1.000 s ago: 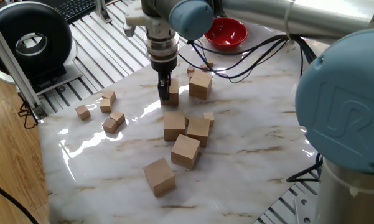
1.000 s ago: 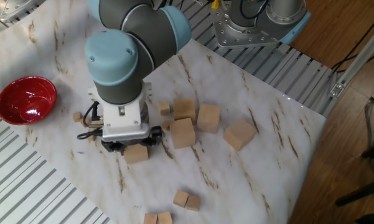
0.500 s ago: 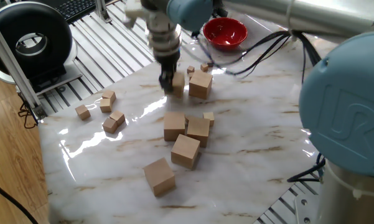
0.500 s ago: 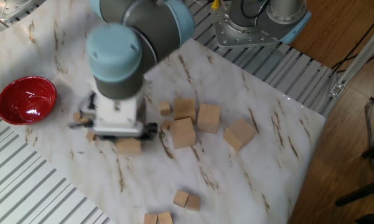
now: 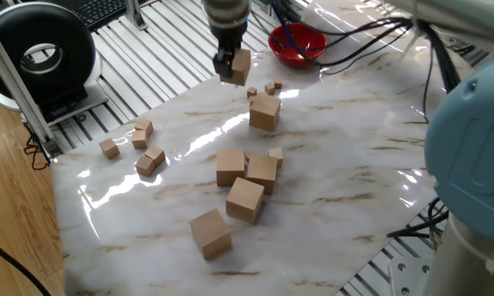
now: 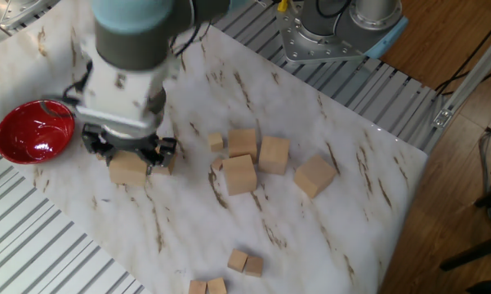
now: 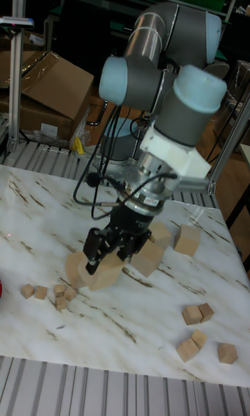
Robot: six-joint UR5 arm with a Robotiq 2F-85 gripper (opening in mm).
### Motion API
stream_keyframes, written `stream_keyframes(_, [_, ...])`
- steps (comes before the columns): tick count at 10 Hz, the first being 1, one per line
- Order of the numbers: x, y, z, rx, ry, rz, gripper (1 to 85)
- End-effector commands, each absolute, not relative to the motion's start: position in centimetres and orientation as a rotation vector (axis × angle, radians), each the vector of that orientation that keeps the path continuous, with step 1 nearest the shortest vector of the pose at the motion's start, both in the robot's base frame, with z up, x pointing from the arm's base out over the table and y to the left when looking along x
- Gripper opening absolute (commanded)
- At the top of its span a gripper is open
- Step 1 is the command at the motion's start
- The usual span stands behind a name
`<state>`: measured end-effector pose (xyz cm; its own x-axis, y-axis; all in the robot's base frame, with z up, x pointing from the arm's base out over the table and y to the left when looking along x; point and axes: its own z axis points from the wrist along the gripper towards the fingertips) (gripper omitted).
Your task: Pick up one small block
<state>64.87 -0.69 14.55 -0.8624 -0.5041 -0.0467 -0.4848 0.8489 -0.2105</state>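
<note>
My gripper (image 5: 229,69) is shut on a big block (image 5: 239,66), a plain light-tan wooden cube, and holds it in the air above the far part of the marble table, near the red bowl (image 5: 297,43). In the other fixed view the same gripper (image 6: 129,157) has the big block (image 6: 128,170) showing just under its fingers. In the tall view the gripper (image 7: 108,252) hangs low over tan cubes, and the grip itself is hard to make out there. Several more big cubes lie on the table, one (image 5: 265,113) just in front of the held one.
A cluster of big cubes (image 5: 246,172) sits mid-table, with another (image 5: 210,233) nearer the front. Several much smaller cubes (image 5: 140,138) lie at the left, two (image 5: 271,88) by the bowl. Cables trail over the table's far side. A black round device (image 5: 39,53) stands off the table at left.
The gripper has risen from the table surface with the block in its grip and moved toward the red bowl. The other cubes have stayed put.
</note>
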Motion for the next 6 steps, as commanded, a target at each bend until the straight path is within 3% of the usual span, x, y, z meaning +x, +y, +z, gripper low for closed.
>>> stream_keyframes(1, [63.14, 3.2, 17.05, -0.543, 3.012, -0.06, 1.0])
stream_keyframes(6, [63.34, 2.97, 16.66, -0.566, 3.014, -0.085, 1.0])
